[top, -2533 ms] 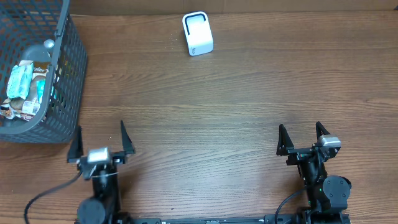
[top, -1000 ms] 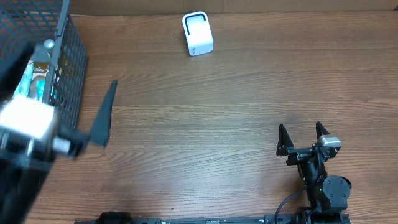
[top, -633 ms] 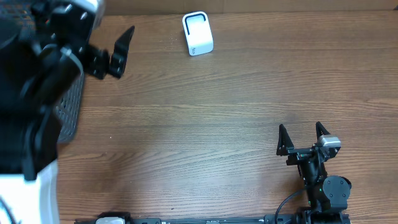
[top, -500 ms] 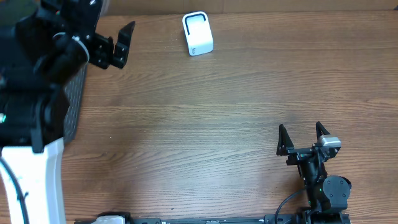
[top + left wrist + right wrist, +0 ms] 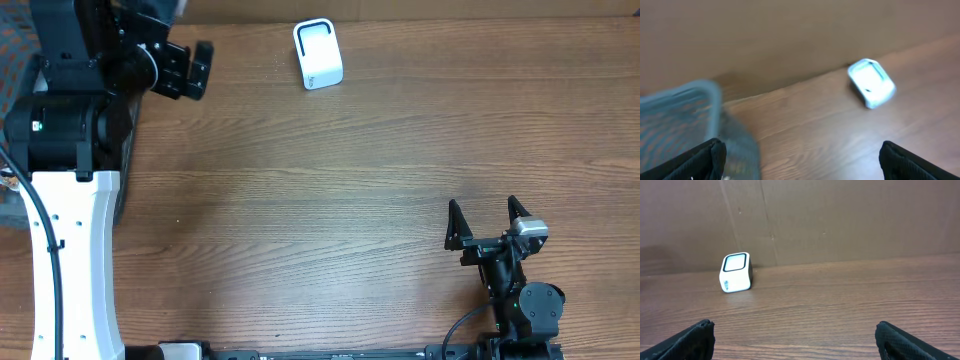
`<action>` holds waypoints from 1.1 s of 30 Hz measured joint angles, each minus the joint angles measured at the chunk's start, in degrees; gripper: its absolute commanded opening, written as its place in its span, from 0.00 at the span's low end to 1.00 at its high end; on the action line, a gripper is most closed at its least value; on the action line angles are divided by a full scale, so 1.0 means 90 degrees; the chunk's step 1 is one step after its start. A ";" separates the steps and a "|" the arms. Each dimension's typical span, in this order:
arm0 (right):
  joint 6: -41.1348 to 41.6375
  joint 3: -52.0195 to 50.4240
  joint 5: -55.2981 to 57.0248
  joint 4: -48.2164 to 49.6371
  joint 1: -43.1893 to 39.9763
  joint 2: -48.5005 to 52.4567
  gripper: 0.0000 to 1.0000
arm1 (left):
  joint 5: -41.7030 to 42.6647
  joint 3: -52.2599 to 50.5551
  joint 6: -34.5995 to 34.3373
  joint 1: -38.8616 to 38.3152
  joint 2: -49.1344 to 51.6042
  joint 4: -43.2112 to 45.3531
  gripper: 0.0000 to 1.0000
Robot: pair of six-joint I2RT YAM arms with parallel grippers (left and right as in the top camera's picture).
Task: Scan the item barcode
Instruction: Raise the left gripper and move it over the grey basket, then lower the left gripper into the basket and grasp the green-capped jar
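— Where are your hands?
— My left hand (image 5: pixel 198 70) is raised near the basket (image 5: pixel 687 107), fingers wide apart and empty. My right hand (image 5: pixel 485 222) sits at the near edge, also spread, holding nothing.
— And the scanner?
— The white scanner (image 5: pixel 318 54) stands at the far edge of the tabletop (image 5: pixel 350 180). Its small front mark is unreadable. The basket is blurred, so I cannot tell where the item is.

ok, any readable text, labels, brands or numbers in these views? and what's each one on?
No legible text in any view.
white scanner: small dark mark low on its front, too small to read.
basket: blurred in the left wrist view, nothing readable.
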 measured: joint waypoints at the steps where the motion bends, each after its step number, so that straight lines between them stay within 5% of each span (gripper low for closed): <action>1: 0.0000 0.0000 0.0000 0.0000 0.0000 0.0000 1.00 | -0.0267 0.0000 -0.0202 0.0034 0.0000 0.0051 0.99; 9: 0.0000 0.0000 0.0000 -0.0002 0.0000 0.0000 1.00 | -0.0937 0.0005 -0.1328 0.1360 0.0002 0.0087 0.99; 19: 0.0005 0.0000 0.0000 0.0000 0.0000 0.0000 1.00 | -0.0469 0.0015 -0.1557 0.3487 0.0447 -0.0731 0.98; 33: -0.0002 0.0000 -0.0002 0.0000 0.0000 0.0000 1.00 | 0.0238 0.0015 -0.1285 0.4007 0.2072 -0.1421 1.00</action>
